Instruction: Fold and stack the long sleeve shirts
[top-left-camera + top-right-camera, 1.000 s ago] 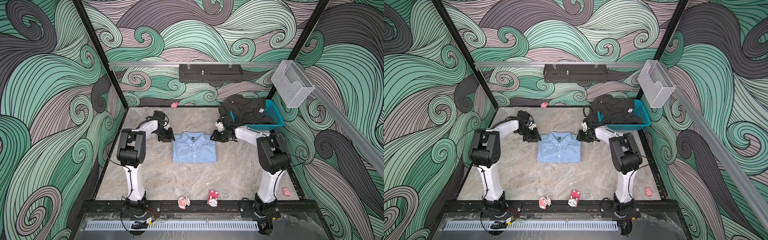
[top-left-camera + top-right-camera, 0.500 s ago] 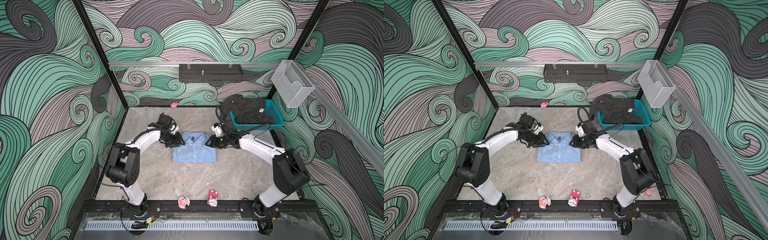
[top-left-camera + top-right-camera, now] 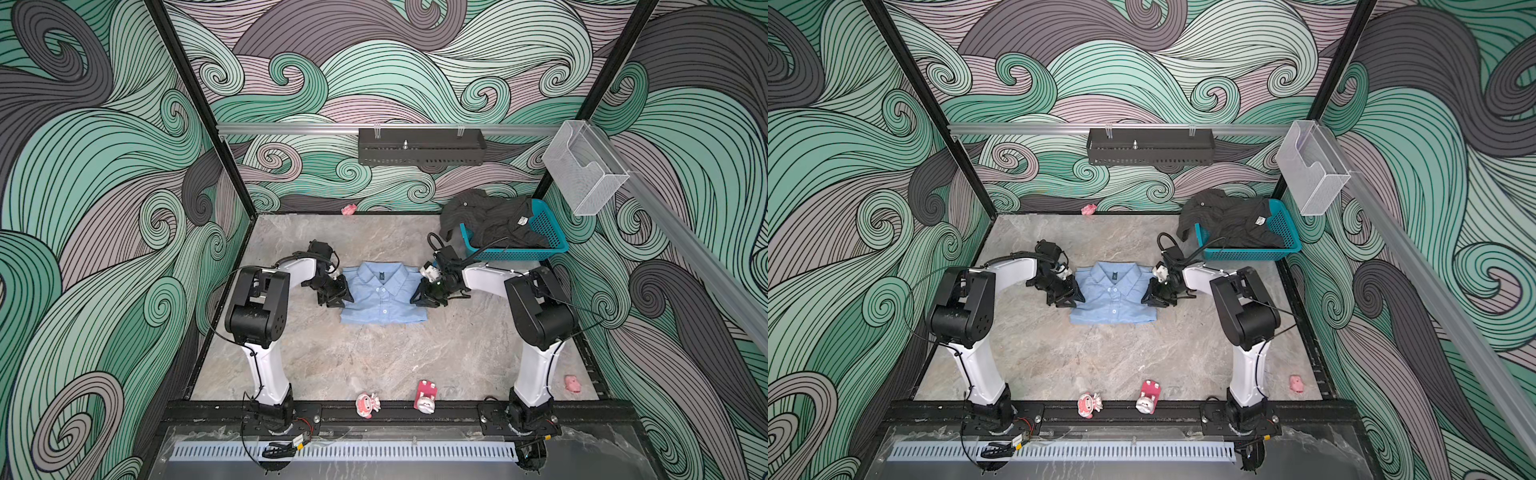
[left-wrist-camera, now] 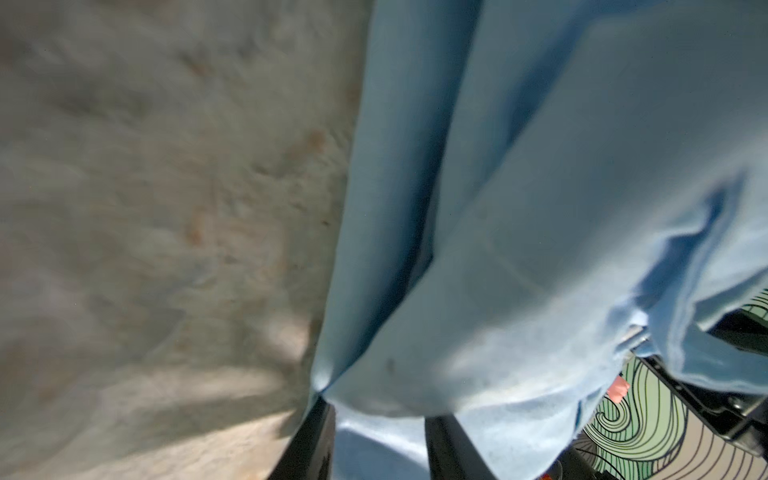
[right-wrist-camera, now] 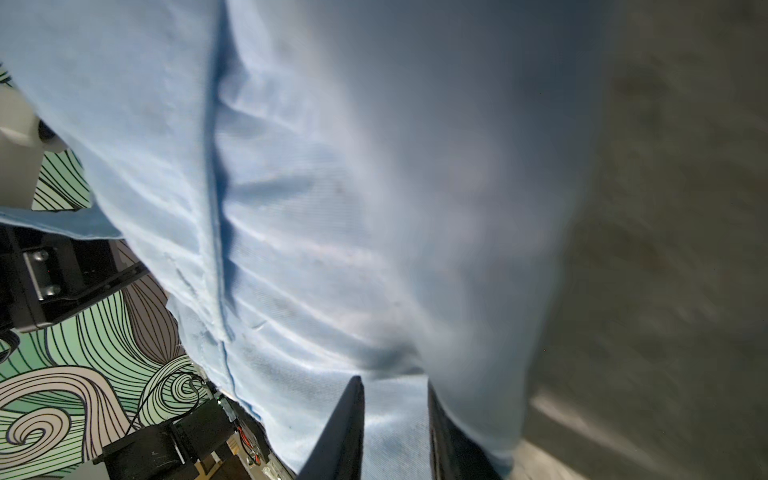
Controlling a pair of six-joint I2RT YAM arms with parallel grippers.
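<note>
Report from the remote desk

Counter (image 3: 374,361) of grey marble fills the floor of the cell in both top views. At its back right corner sits the teal basket (image 3: 550,232). The dark shirt (image 3: 490,220) lies crumpled in it and spills over the basket's left rim.

Next in size is the light blue shirt (image 3: 384,297). I see it folded into a tidy rectangle at mid-counter, collar toward the back wall and buttons up, well apart from the basket.

My two arms reach in from either side. The left gripper (image 3: 344,298) is at the shirt's left edge. On its wrist camera the left gripper's fingers stand apart at a gathered fold of the blue cloth.

The right gripper (image 3: 419,300) is at the shirt's right edge. Its wrist camera shows blue cloth lying between the jaws of the right gripper (image 5: 394,384). That view is blurred, so I cannot tell whether they have bitten down or stand slightly apart.

Smallest are the pink trinkets (image 3: 368,405). Two are at the front edge, one is near the front right corner, and one is against the back wall.
</note>
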